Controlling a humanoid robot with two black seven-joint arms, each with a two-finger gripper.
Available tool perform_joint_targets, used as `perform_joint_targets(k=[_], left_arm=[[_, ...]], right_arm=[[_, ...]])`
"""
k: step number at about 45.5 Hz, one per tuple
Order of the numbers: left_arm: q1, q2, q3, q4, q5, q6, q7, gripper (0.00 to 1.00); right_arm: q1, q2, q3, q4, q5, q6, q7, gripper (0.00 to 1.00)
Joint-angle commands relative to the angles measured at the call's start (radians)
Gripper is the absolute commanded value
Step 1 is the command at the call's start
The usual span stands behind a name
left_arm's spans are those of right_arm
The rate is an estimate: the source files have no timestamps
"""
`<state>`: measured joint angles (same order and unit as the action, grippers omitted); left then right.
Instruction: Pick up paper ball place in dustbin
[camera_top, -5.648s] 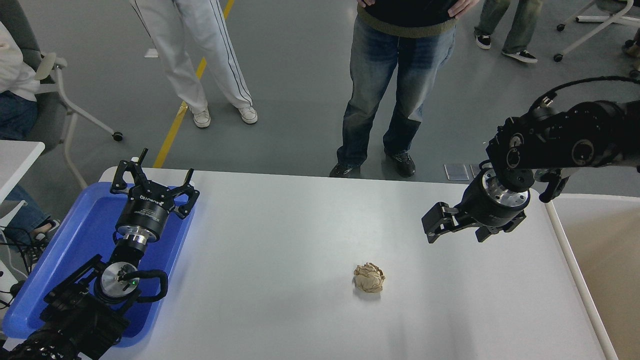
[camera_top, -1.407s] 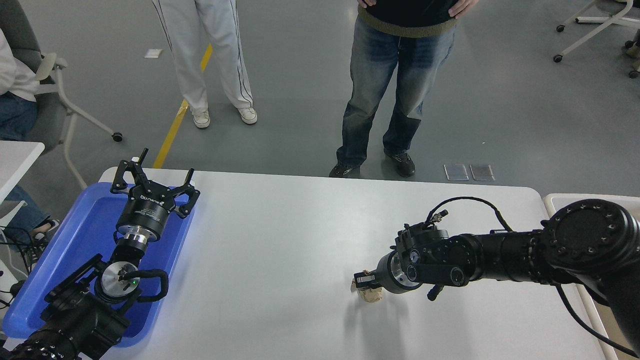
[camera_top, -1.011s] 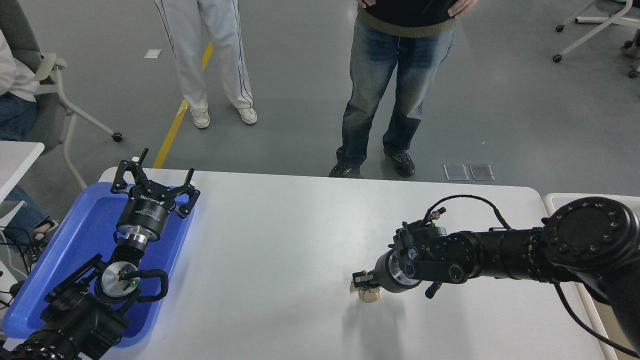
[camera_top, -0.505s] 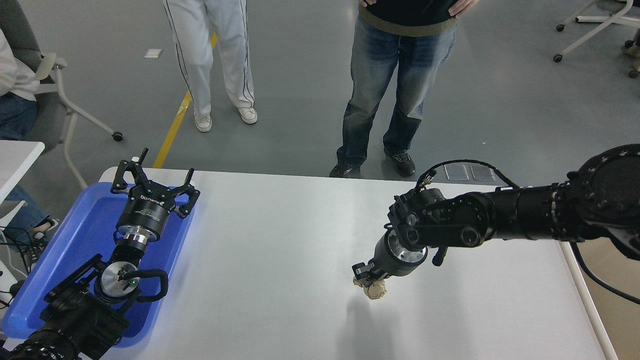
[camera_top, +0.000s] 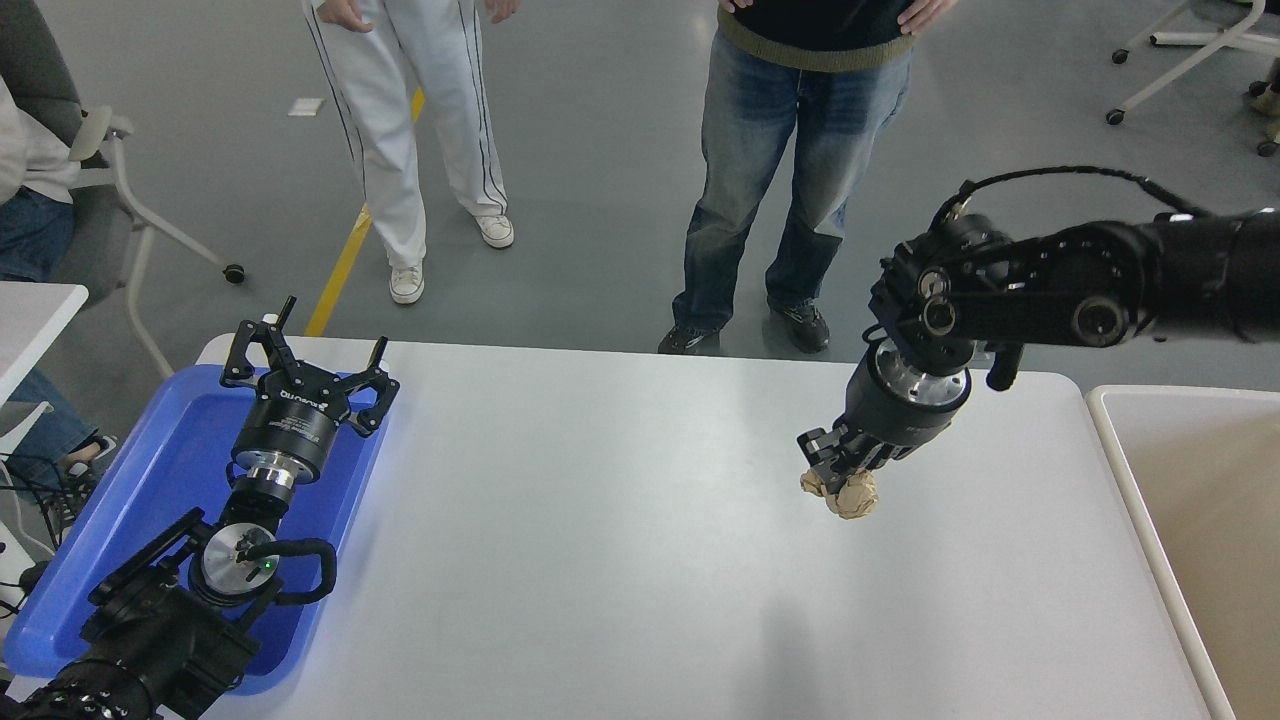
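My right gripper is shut on the paper ball, a crumpled tan-brown wad, and holds it in the air above the white table, right of centre. The dustbin, with a beige inside and a rounded white rim, stands at the table's right end, to the right of the gripper. My left gripper is open and parked at the lower left above the blue tray.
Two people stand at the table's far side, one in white trousers, one in jeans. Office chairs stand at the far left and top right.
My right gripper closed on the paper ball on the table, then lifted it and carried it up and to the right, toward the dustbin. The left arm has not moved.
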<state>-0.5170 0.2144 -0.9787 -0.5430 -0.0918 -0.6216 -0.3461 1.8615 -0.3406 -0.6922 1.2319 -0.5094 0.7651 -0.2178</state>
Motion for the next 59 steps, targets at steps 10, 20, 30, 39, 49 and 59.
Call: perform_joint_targets(k=[10,20,30,39,49,59], left_arm=[[0.0,0.0,0.0,0.0,0.0,0.0,-0.001,1.0],[0.0,0.0,0.0,0.0,0.0,0.0,-0.001,1.0],[0.0,0.0,0.0,0.0,0.0,0.0,-0.001,1.0],[0.0,0.0,0.0,0.0,0.0,0.0,-0.001,1.0],[0.0,0.0,0.0,0.0,0.0,0.0,-0.001,1.0],[0.002,0.0,0.0,0.0,0.0,0.0,-0.001,1.0]], right_arm=[[0.163,-0.06,-0.04,0.034,0.023,0.02,0.0,0.0],[0.189,-0.069,-0.041,0.035,0.028,0.02,0.0,0.0],[0.2,-0.078,-0.069,0.035,0.031,0.02,0.0,0.0],[0.231,-0.121,-0.096,0.035,0.029,0.02,0.0,0.0],[0.242,-0.172,-0.182,0.024,0.026,0.02,0.0,0.0],[0.261,-0.32,-0.285,0.026,0.023,0.02,-0.005,0.0]])
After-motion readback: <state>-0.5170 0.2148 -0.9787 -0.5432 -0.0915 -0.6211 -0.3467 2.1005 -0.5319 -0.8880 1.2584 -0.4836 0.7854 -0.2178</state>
